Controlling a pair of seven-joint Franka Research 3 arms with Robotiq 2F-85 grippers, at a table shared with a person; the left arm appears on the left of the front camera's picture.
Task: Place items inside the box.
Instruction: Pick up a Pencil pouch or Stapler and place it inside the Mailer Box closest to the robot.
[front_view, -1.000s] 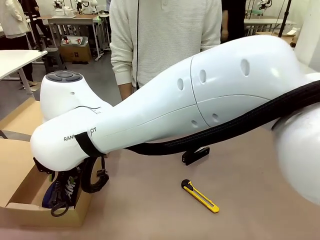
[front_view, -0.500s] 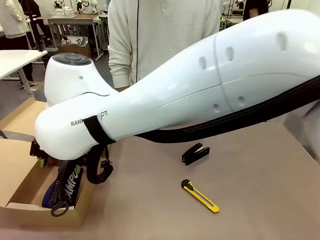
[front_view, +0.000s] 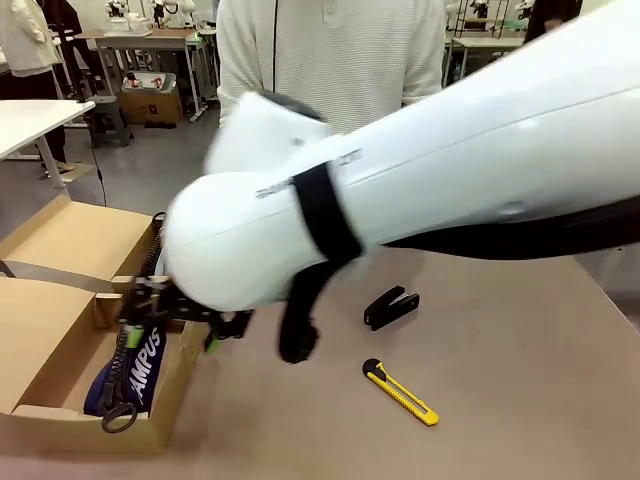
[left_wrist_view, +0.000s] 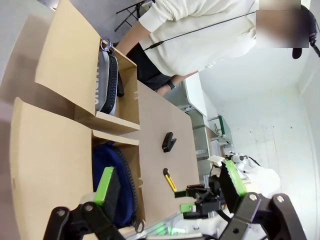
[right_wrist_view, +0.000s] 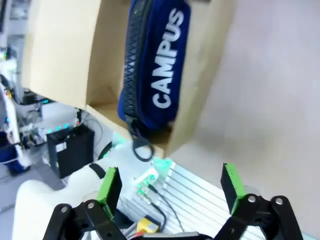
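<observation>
The navy "CAMPUS" pouch (front_view: 130, 372) lies inside the tan cardboard box (front_view: 60, 425) at the table's left, its zip ring hanging over the front wall. My right gripper (front_view: 165, 310) hovers open just above the box's right wall, holding nothing. In the right wrist view the pouch (right_wrist_view: 160, 65) sits beyond the spread green pads (right_wrist_view: 109, 185) of the right gripper (right_wrist_view: 170, 182). A black stapler (front_view: 390, 307) and a yellow-and-black utility knife (front_view: 400, 392) lie on the table. My left gripper (left_wrist_view: 170, 182) is open and empty, looking out across the boxes and table toward the person.
A second cardboard box (left_wrist_view: 125, 75) behind the first holds a grey zip pouch (left_wrist_view: 106, 82). A person in a white top (front_view: 330, 60) stands at the far edge. My right arm's white body (front_view: 420, 190) spans the table's middle. Bare tabletop (front_view: 520, 400) lies to the right.
My right gripper has risen out of the box and swung right, leaving the pouch lying inside. The stapler and knife have not moved.
</observation>
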